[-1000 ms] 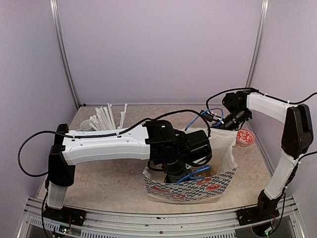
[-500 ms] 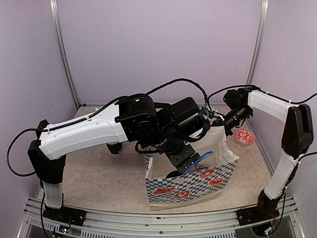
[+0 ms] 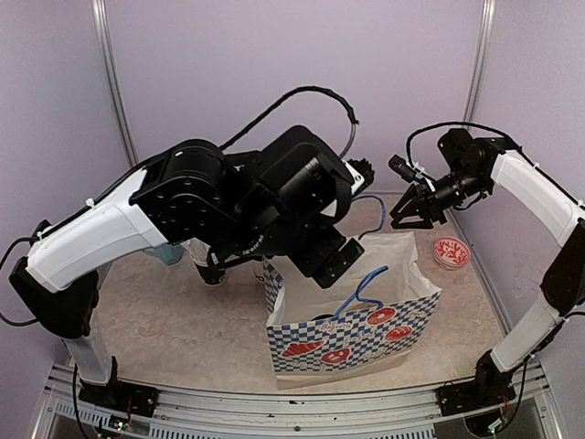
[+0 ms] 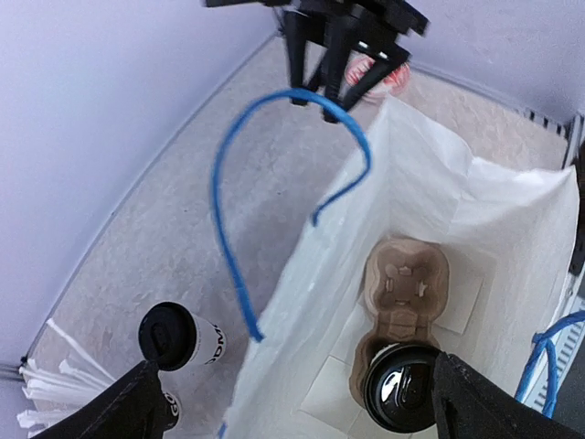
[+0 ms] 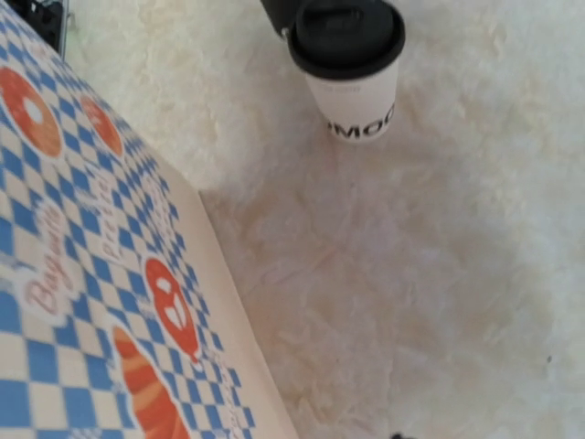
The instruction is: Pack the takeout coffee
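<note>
One takeout coffee cup (image 4: 399, 389), white with a black lid, sits in a brown pulp carrier (image 4: 407, 274) at the bottom of the blue-checked paper bag (image 3: 347, 334). The other cup (image 4: 178, 337) stands on the table left of the bag, also seen in the right wrist view (image 5: 348, 64). My left gripper (image 4: 306, 412) hangs open and empty high above the bag (image 3: 322, 263). My right gripper (image 3: 408, 219) hovers over the bag's far edge, jaws apart, with the blue handle (image 4: 274, 119) just at its tips. Its own fingers barely show in the right wrist view.
A black cup of white straws (image 4: 55, 398) stands at the far left, near a light-blue mug (image 3: 164, 254). A small red-patterned dish (image 3: 451, 251) lies right of the bag. The carrier's second slot holds nothing. The bag's near blue handle (image 3: 361, 297) stands up from its front edge.
My left arm has risen out of the bag, open and empty. My right gripper has lifted away from the bag's far edge and its jaws have widened a little.
</note>
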Robot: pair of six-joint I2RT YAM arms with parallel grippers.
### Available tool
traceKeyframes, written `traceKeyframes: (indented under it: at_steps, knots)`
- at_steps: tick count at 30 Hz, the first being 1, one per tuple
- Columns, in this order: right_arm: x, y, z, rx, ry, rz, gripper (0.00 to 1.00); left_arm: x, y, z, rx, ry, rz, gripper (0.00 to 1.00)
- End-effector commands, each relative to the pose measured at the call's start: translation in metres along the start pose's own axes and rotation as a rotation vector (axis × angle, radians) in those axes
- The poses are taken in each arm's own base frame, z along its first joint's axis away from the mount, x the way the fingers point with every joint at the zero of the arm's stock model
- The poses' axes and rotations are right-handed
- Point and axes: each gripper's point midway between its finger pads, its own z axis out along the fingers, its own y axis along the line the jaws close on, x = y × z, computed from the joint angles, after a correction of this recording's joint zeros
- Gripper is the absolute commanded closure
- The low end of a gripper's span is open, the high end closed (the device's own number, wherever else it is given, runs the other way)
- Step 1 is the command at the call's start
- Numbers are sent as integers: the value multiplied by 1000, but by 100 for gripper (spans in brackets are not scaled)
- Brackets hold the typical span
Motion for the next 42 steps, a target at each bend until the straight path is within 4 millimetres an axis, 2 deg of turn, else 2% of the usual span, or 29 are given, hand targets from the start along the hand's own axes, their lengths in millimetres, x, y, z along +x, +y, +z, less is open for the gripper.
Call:
traceKeyframes:
  at_steps: [1, 4, 7, 10, 13, 18, 21, 24, 28, 33, 42]
  knots:
    - [-14, 0, -9, 16, -53, -2, 55, -15, 93, -45, -200, -99, -255, 1]
    - [-12, -2, -5, 7, -48, 13, 55, 5, 132, -38, -243, -47, -328, 2]
    - [-11, -5, -3, 4, -47, 18, 54, 28, 168, -13, -259, 18, -397, 7]
    - [-10, -8, -1, 6, -47, 23, 54, 48, 185, 14, -252, 84, -432, 8]
    - [-7, -7, 1, 0, -40, 30, 54, 70, 194, 45, -270, 184, -427, 9]
    - [-14, 1, -9, 7, -48, 8, 52, 106, 192, 96, -271, 336, -396, 11]
    - [-24, 9, -18, 17, -80, -17, 50, 124, 192, 116, -274, 398, -408, 11]
    - [-22, 11, -19, 21, -79, -20, 50, 136, 188, 132, -267, 444, -405, 9]
    - [-14, 10, -14, 10, -57, 0, 50, 154, 184, 152, -240, 506, -413, 7]
    - [-13, 12, -13, 1, -56, 5, 50, 177, 180, 171, -223, 578, -413, 7]
    - [-6, 11, -10, -1, -40, 17, 50, 189, 181, 191, -167, 588, -456, 9]
